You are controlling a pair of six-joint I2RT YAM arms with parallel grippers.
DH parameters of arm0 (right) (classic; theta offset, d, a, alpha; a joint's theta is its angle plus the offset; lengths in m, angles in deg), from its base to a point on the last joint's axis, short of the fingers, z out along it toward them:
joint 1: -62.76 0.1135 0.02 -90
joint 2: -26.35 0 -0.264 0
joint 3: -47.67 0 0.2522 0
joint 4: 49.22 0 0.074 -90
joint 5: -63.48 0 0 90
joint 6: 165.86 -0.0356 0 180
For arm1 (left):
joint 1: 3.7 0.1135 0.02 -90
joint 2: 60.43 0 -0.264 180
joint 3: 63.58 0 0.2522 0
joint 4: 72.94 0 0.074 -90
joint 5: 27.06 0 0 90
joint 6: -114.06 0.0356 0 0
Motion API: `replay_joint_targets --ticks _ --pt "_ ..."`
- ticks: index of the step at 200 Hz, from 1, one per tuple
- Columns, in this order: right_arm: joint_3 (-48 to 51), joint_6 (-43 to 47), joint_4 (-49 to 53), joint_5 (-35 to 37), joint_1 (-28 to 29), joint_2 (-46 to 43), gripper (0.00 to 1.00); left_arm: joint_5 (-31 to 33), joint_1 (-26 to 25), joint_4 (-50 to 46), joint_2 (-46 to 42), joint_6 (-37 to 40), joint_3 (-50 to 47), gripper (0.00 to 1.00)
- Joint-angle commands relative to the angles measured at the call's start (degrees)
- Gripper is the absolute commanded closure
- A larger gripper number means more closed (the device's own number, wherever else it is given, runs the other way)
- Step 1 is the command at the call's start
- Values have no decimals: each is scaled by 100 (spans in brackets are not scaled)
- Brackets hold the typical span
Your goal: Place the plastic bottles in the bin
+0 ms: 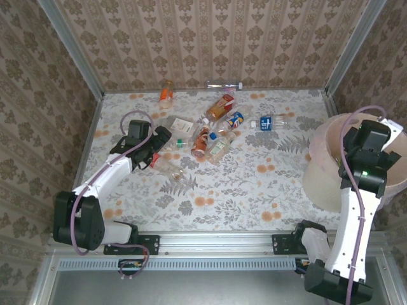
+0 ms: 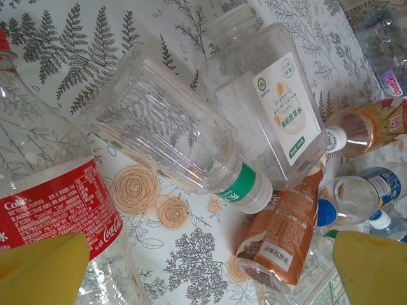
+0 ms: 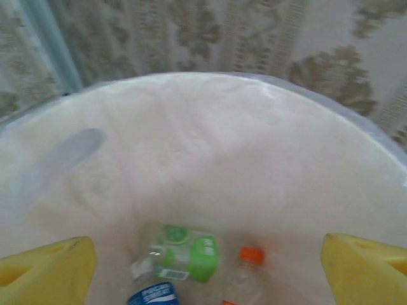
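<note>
The right pincer (image 3: 206, 265) is seen released, its yellow fingers spread wide with nothing between them, hung above the mouth of the bin (image 3: 210, 140). Directly below it, at the bin's bottom, a green-labelled bottle (image 3: 191, 254) and an orange-capped bottle (image 3: 249, 274) are lying. The drop-off step is judged to be in hand on this side; a trip to the desk (image 1: 254, 184) for another bottle is called for next. The left pincer (image 2: 206, 270) is likewise released, held low over the cluster of plastic bottles (image 1: 213, 136) on the desk. A green-banded clear bottle (image 2: 178, 146) lies just ahead of its fingers, with a Coke bottle (image 2: 51, 190) beside one finger. A descent and a closing on one of them is required.
</note>
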Motion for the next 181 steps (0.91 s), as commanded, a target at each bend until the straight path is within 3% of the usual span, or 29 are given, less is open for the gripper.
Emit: replay_joint_targets --ticks 1,70,101,143,158,181 --pt "-214 -293 -58 -275 490 -145 6 164 36 -223 -178 204 29 0" --pt "76 -703 -1246 -1645 1946 -293 0 364 199 -812 -231 523 230 0" --pt "611 -1065 -2389 -1513 2570 -413 0 407 207 -1011 -167 409 351 0" --pt "1522 -1450 -3940 -2808 3082 -704 0 722 214 -1539 183 35 807 0" --pt "1742 -1426 -4200 -3386 3246 -724 0 754 216 -1625 363 -76 1002 0" --pt "1987 -1265 -4355 -3668 3635 -755 0 803 222 -1905 693 -542 1384 0"
